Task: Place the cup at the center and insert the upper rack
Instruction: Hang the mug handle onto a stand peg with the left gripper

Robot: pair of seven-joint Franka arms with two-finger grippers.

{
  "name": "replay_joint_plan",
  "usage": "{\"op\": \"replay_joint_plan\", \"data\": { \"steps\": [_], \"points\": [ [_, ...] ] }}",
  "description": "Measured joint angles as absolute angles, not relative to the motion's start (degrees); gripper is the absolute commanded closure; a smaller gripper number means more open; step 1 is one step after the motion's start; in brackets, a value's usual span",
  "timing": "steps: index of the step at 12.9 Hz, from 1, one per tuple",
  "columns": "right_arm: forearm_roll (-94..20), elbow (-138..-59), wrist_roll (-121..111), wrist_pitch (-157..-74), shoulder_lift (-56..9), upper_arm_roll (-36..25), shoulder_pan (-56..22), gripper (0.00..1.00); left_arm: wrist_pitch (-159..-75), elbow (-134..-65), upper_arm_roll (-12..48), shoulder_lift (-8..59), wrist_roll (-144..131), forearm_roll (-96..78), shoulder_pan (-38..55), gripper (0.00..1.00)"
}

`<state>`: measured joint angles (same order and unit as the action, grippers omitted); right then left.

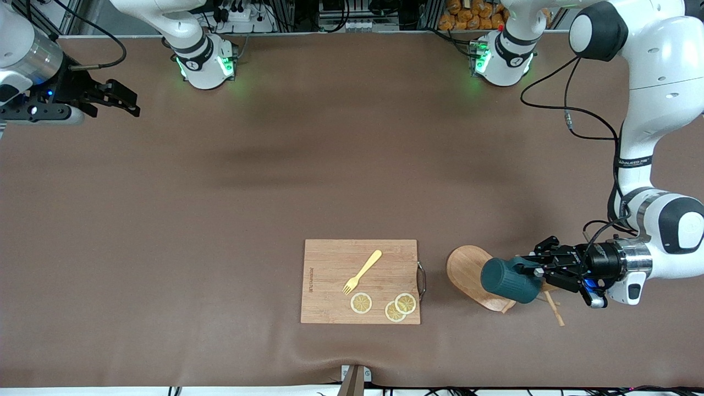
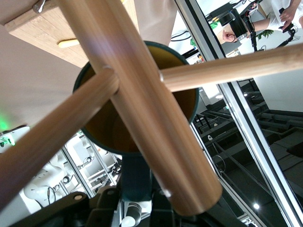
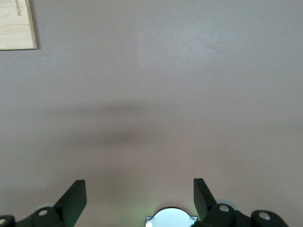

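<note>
The dark teal cup lies sideways well above the table, toward the left arm's end. My left gripper is shut on its handle. In the left wrist view the cup's tan inside faces the camera, and the gripper pinches the handle. The upper rack, a light wooden mug tree, stands upright on its base. Its oval base is toward the cutting board, and its pegs stick out under the gripper. Its post crosses the cup's mouth. My right gripper waits open over the right arm's end of the table, holding nothing.
A rectangular wooden cutting board lies beside the rack's base, toward the table's middle and near the front edge. It carries a yellow fork and three lemon slices. One corner of the board shows in the right wrist view.
</note>
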<state>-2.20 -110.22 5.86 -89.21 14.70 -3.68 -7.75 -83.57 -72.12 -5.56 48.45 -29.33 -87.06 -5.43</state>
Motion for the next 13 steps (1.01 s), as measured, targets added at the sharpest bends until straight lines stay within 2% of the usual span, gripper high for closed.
{"op": "replay_joint_plan", "data": {
  "steps": [3,5,6,7,13],
  "points": [
    [-2.2,-110.22,5.86,-89.21,14.7,-3.68,-7.75,0.0,-83.57,-72.13,-5.56,48.63,-29.33,-87.06,-6.17,0.84],
    [-2.2,-110.22,5.86,-89.21,14.7,-3.68,-7.75,0.0,-83.49,-72.14,-5.56,48.67,-29.33,-87.06,-6.47,0.62],
    [-2.2,-110.22,5.86,-89.21,14.7,-3.68,-7.75,0.0,-83.48,-72.14,-5.56,48.68,-29.33,-87.07,-6.48,0.29],
    [-2.2,-110.22,5.86,-89.21,14.7,-3.68,-7.75,0.0,-83.47,-72.13,-5.56,48.68,-29.33,-87.11,-6.48,0.0],
    [-2.2,-110.22,5.86,-89.2,14.7,-3.68,-7.75,0.0,-83.15,-71.5,-5.56,48.3,-31.77,-87.62,-6.7,0.0]
  ]
}}
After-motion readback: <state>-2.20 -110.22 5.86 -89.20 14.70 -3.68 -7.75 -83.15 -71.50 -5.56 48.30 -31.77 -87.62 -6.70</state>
